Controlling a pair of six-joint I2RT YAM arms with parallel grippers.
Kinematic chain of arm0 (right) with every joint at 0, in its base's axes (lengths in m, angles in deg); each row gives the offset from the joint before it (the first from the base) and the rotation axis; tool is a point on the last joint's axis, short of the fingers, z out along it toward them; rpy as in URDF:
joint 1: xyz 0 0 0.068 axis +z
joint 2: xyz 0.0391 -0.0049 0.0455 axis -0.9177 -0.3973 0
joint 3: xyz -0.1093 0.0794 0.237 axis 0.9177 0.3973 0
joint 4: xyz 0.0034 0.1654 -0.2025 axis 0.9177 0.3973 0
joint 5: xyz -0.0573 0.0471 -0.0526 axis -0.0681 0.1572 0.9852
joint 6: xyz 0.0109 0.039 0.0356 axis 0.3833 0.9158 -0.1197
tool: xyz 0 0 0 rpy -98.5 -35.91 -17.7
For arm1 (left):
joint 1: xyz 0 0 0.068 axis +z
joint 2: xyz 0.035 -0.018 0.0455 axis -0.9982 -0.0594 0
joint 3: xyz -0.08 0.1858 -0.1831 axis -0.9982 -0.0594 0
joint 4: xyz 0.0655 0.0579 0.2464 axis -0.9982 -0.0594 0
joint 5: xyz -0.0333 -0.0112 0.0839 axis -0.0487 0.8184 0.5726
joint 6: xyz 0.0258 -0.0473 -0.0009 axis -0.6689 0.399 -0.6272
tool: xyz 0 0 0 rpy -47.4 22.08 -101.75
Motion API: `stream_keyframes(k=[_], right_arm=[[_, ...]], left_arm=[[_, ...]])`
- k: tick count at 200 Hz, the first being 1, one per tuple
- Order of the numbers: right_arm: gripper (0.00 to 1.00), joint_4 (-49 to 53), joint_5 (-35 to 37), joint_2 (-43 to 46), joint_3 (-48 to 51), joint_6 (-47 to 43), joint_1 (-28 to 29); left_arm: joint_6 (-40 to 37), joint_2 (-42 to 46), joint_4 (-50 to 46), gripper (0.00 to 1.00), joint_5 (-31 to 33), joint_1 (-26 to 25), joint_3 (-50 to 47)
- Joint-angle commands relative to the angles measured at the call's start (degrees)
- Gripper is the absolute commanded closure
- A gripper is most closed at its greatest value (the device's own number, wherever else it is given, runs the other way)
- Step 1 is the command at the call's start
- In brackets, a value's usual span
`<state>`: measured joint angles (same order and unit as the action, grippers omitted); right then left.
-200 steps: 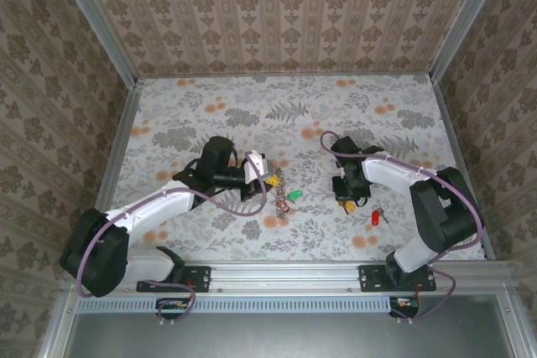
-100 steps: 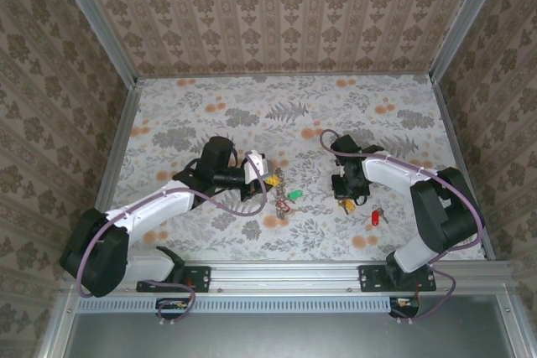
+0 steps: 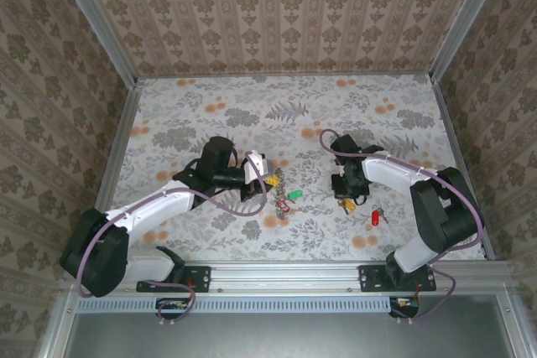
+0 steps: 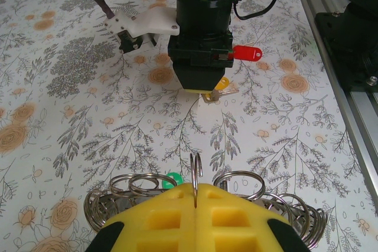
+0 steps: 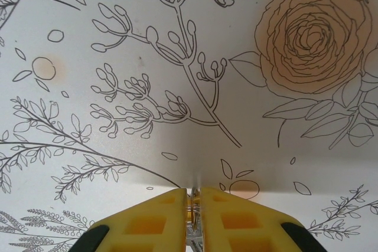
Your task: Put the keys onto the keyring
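Standing at centre left of the overhead view, the left tool (image 3: 270, 180) is clenched on one upright loop of the keyring (image 4: 195, 174). The keyring's other silvery rings fan out along the bottom of the left wrist view. The green key (image 4: 172, 179) lies on the flowered bench (image 4: 71, 122) among those rings. At centre right, the right tool (image 5: 194, 196) straddles the metal blade of the yellow key (image 4: 222, 83). The red key (image 4: 247, 54) lies apart, toward the overhead view's lower right.
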<state>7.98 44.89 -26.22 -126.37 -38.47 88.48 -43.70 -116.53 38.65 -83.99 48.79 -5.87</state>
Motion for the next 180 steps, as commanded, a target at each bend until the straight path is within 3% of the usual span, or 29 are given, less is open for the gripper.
stream_keyframes(k=[1, 44, 117, 153, 180], right_arm=[[0.85, 1.1, -0.4, -0.8, -1.2, -1.2, -0.3], [0.85, 1.6, -0.8, -1.6, -1.6, -1.4, -0.3], [0.94, 1.2, -0.5, 2.0, -1.4, -2.1, -0.3], [0.96, -4.9, -8.5, 12.5, 1.1, -5.0, -0.3], [0.96, -14.2, -21.8, 22.1, 5.3, -10.1, -0.2]], left_arm=[[0.0, 1.2, -0.7, 1.0, -1.6, -0.1, 1.3], [-0.1, 1.2, -0.7, 1.0, -1.5, -0.1, 1.5], [0.0, 1.1, -0.5, 1.0, -1.6, -0.1, 1.2], [1.5, 1.1, 2.1, 1.0, -1.6, -0.1, 0.3], [2.6, 1.0, 3.4, 1.0, -2.1, 0.0, 0.0]])
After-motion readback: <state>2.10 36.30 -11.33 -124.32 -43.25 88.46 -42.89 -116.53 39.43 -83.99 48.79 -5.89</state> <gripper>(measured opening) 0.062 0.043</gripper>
